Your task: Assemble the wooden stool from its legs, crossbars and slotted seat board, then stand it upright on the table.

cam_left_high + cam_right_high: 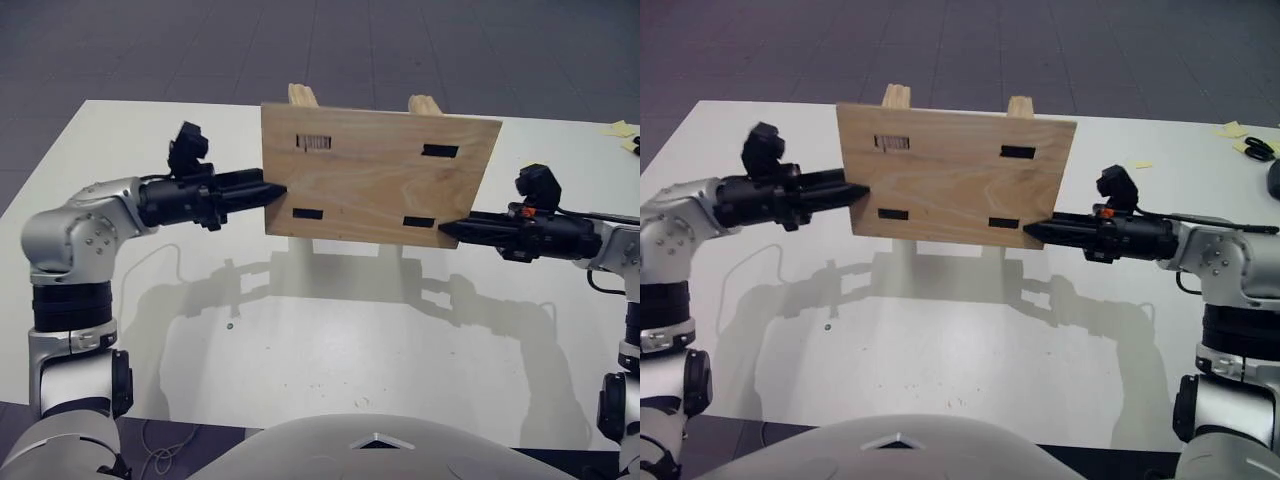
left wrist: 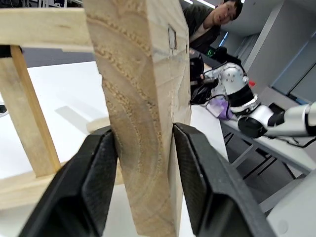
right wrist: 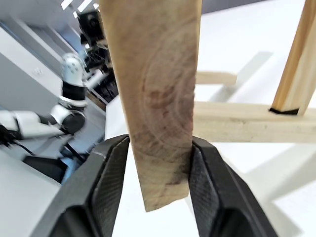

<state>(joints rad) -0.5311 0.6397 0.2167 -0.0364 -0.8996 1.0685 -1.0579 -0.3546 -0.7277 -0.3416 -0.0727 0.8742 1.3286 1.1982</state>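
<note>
- My own grey body is the nearest thing, in the lower middle of the head view.
- The left gripper (image 1: 273,190) sits middle left and is clamped onto the left edge of the slotted seat board (image 1: 375,180). In the left wrist view both black fingers (image 2: 94,173) press flat against the wood, one on each face.
- The right gripper (image 1: 447,229) sits middle right and pinches the board near its lower right corner. Its pads (image 3: 111,182) squeeze the edge from both sides.
- The board fills the centre of the frame, standing on edge with its face toward the camera and its top edge sloping down to the right. It has four dark slots (image 1: 440,151).
- Behind it, two leg ends (image 1: 303,95) poke up over the top edge. The right wrist view shows a crossbar (image 3: 247,123) meeting a leg (image 3: 296,54) on the far side. I can't tell if that frame rests on the table.
- A few yellow scraps (image 1: 620,128) lie on the table at the upper right.
</note>
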